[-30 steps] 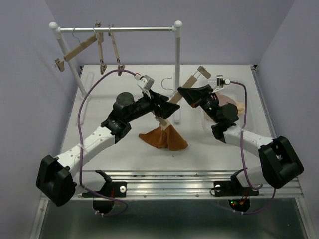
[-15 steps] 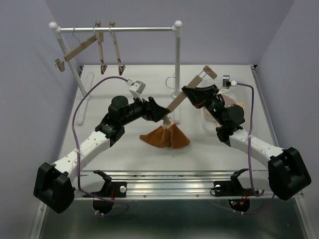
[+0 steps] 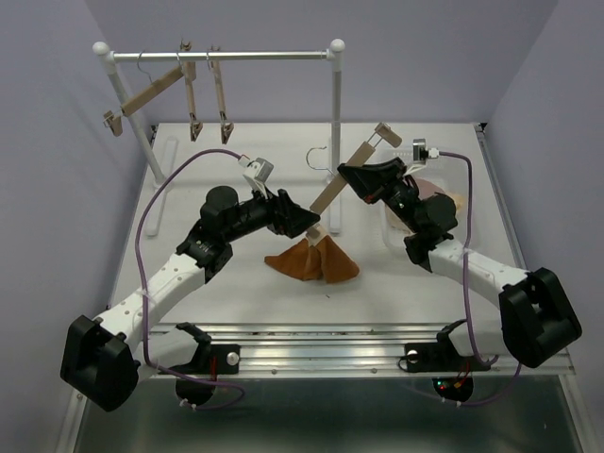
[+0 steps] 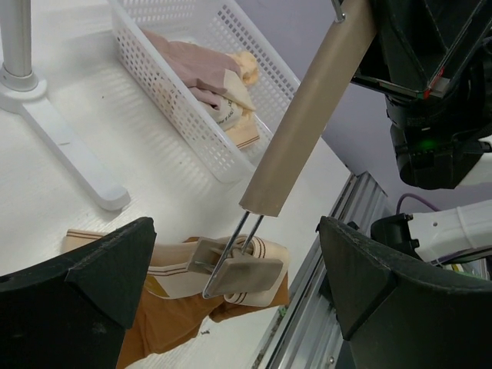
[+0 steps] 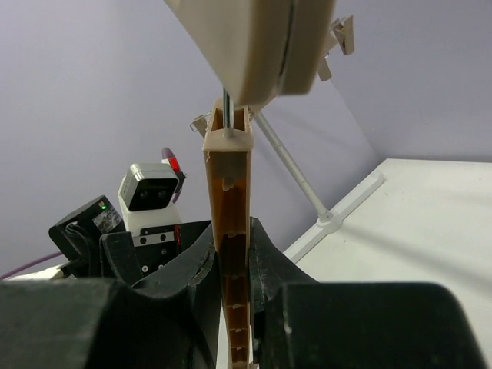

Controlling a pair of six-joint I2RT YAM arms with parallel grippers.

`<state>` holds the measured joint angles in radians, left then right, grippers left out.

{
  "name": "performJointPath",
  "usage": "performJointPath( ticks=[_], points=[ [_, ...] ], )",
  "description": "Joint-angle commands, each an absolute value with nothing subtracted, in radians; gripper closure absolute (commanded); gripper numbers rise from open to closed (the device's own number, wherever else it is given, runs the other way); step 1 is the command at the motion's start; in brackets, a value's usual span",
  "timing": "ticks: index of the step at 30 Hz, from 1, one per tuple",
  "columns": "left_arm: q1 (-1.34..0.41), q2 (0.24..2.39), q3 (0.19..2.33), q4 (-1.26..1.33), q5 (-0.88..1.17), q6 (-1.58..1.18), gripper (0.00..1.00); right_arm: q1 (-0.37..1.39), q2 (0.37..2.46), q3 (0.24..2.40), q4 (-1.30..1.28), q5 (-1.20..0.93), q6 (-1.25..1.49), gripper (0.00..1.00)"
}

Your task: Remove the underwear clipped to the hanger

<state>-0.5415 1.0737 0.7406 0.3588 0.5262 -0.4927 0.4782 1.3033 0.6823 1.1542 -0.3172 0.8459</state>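
Observation:
A rust brown underwear (image 3: 316, 261) with a cream striped waistband lies on the table, held in the lower clip (image 4: 240, 270) of a wooden hanger (image 3: 342, 184). The brown fabric also shows in the left wrist view (image 4: 165, 327). My right gripper (image 3: 357, 177) is shut on the hanger bar (image 5: 229, 231) and holds it tilted. My left gripper (image 3: 309, 223) is open, and its jaws stand wide on either side of the clip (image 4: 237, 250) without touching it. The dusty pink underwear (image 4: 192, 61) and the pale cream underwear (image 4: 247, 71) lie in a white basket (image 4: 184, 115).
A white rail rack (image 3: 222, 56) stands at the back with three empty wooden clip hangers (image 3: 193, 90). One rack post (image 3: 336, 132) and its foot (image 4: 69, 146) stand just behind the held hanger. The basket (image 3: 394, 226) sits under the right arm.
My left gripper has drawn back and dropped towards the lower clip. The right gripper rose slightly with the hanger, then came back down. The brown underwear stays on the table.

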Motion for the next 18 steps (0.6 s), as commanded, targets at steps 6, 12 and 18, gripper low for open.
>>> performJointPath(
  ticks=[6,12,18],
  points=[
    [-0.537,1.04,0.724,0.414,0.587,-0.492,0.01,0.472,1.344,0.773,1.316,-0.373,0.897,0.99],
    [-0.535,1.042,0.719,0.425,0.617,-0.495,0.01,0.472,1.385,0.811,1.339,-0.387,0.897,0.99],
    [-0.534,1.035,0.716,0.429,0.632,-0.489,0.01,0.463,1.425,0.836,1.327,-0.38,0.891,0.99]
  ],
)
